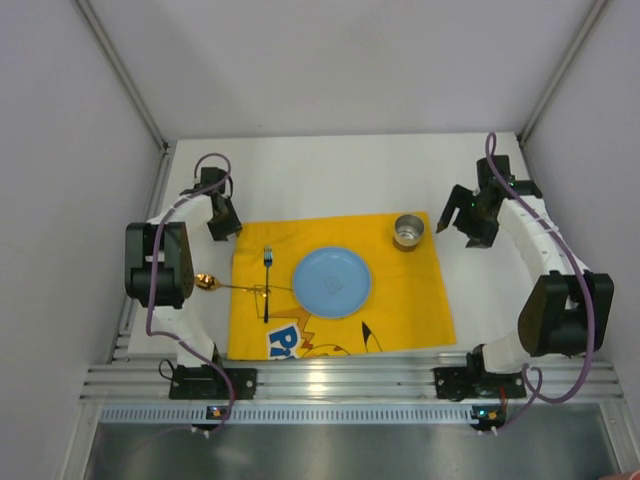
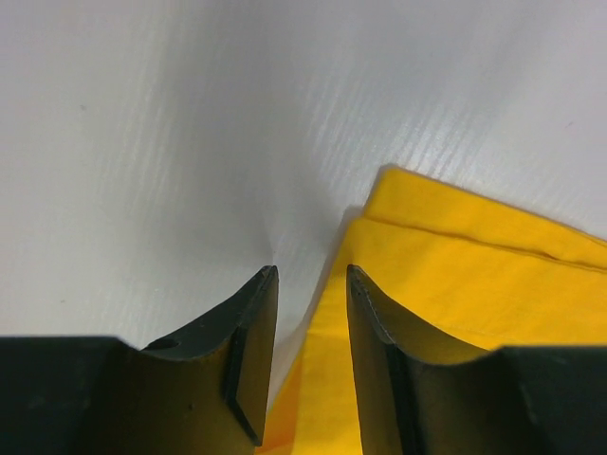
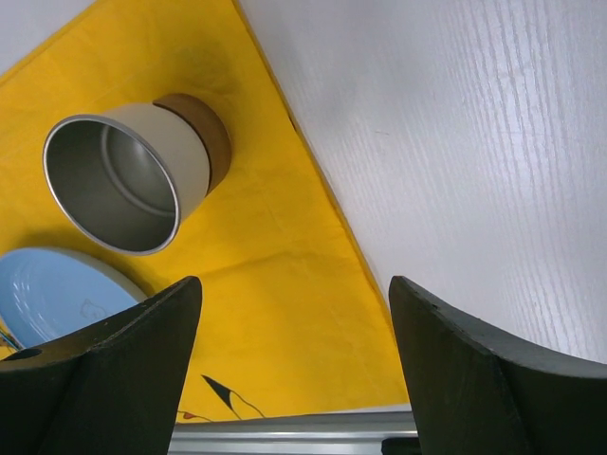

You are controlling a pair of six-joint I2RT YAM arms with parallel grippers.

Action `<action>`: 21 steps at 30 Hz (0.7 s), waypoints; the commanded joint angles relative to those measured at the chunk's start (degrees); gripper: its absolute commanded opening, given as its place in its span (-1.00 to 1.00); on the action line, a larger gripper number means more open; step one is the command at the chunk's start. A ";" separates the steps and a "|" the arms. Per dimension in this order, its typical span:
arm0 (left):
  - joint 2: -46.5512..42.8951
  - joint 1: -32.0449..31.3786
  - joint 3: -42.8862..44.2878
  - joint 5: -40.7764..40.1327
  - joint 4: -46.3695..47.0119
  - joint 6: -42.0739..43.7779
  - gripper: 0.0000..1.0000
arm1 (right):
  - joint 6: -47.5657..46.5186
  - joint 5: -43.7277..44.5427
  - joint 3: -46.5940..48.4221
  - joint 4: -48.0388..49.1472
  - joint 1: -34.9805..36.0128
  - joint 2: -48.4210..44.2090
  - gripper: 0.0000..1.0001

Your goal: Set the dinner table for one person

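The large, plain white, matte rectangular tabletop (image 1: 330,170) lies between both arms, with its long axis running left to right. On it rests a yellow cartoon-printed cloth mat (image 1: 400,290). The mat carries an empty light blue round plate (image 1: 331,282), an empty beige steel-lined cup (image 1: 408,232) at its far right corner, and a dark fork (image 1: 267,285) with its tines pointing far. Only the overhead view shows a gold spoon (image 1: 212,283) crossing the mat's left edge. The left tool (image 2: 311,275), at the mat's far left corner, is released with a narrow gap. The right tool (image 3: 294,284) gapes wide near the cup.
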 commanded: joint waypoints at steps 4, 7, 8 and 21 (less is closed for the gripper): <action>-2.15 -0.14 -3.32 8.98 8.92 1.27 -0.20 | -0.55 0.87 3.08 0.68 -0.53 1.68 0.61; -1.63 -0.14 -3.59 9.25 9.89 1.97 -0.21 | -0.37 1.22 3.44 0.68 -0.53 2.48 0.60; -1.19 -0.14 -3.41 8.29 9.28 2.32 -0.23 | -0.20 1.22 3.52 0.68 -0.53 2.65 0.60; 2.07 -0.14 -1.92 7.14 8.40 2.41 -0.91 | 0.24 2.10 5.02 0.07 -0.62 4.76 0.59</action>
